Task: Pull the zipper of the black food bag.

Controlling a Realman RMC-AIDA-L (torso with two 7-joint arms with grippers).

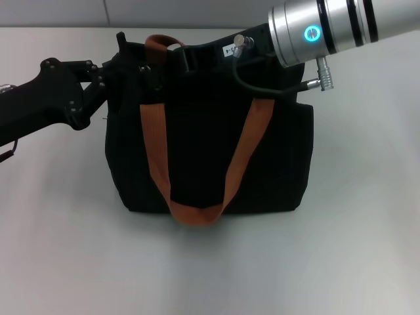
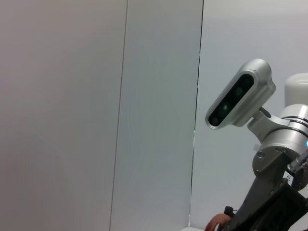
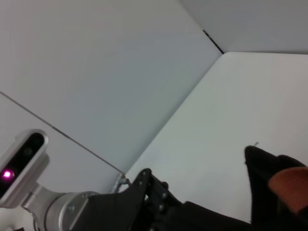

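The black food bag (image 1: 210,151) stands upright in the middle of the white desk (image 1: 354,249), with one orange strap (image 1: 197,210) hanging down its front side. Its top edge, where the zip line must run, goes from the robot's left to its right, so I judge that the pull has to follow this same direction.

The left claw (image 1: 121,65) is at the left end of this top edge, touching the cloth of the bag. It seems to hold the corner there, with its fingers closed on the cloth. The right claw (image 1: 226,49) is at the top edge toward the right side; the silver wrist hides it, so I cannot tell its state. The zipper tab itself is not visible.

Only the head view shows the whole bag. The right wrist view shows just a dark corner and a bit of strap; the left wrist view shows mostly the wall.
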